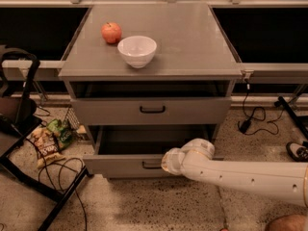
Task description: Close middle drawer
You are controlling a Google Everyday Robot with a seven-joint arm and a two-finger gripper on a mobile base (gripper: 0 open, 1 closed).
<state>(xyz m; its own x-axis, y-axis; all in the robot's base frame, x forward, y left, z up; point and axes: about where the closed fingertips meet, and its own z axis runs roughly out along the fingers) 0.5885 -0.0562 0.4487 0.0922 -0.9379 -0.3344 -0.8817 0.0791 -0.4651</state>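
Gripper (167, 161) is against the middle drawer (120, 166) front panel, just right of its handle (151, 165). Drawer is pulled out. Can't tell how open the gripper is.

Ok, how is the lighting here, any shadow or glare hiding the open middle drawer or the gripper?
Camera view: dim, warm light from above, the cabinet top evenly lit, the white bowl brightest yet without glare. Camera view: the tray of the middle drawer lies in deep shadow, its front and handle visible; the gripper, at that front just right of the handle, is well lit.
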